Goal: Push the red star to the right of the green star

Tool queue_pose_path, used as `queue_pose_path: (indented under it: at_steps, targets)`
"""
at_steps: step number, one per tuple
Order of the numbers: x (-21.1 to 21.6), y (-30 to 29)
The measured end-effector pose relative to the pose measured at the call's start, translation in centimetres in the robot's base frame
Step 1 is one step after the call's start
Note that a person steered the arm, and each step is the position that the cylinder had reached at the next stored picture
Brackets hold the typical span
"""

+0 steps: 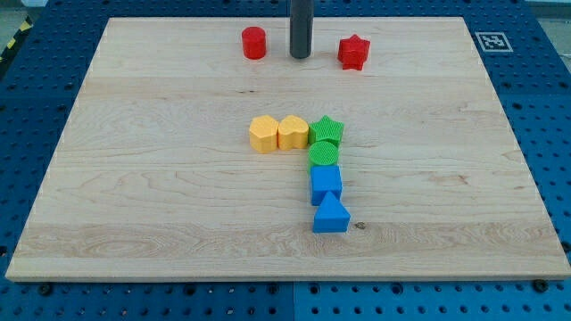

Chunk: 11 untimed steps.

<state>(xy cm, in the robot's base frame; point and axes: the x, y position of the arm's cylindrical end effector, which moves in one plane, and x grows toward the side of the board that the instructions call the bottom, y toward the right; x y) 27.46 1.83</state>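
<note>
The red star [353, 52] lies near the view's top, right of centre. The green star [327, 130] sits at mid-board, heading a column of blocks. My tip [300, 56] rests on the board at the view's top, between a red cylinder [254, 43] on its left and the red star on its right, a short gap from each. The tip is well above the green star in the view.
A yellow hexagon [263, 134] and a yellow heart [293, 133] touch the green star's left side. Below the green star stand a green cylinder [325, 152], a blue block [326, 185] and a blue triangle [331, 216]. The wooden board [134, 196] lies on a blue pegboard table.
</note>
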Motion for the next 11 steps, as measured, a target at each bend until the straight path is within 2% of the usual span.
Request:
queue_pose_path:
  at_steps: [2, 4, 6, 9, 11]
  targets:
    - [-1.6, 0.5]
    - [-1.6, 8.0]
    - [2.2, 11.9]
    - [2.9, 11.9]
    - [7.8, 11.9]
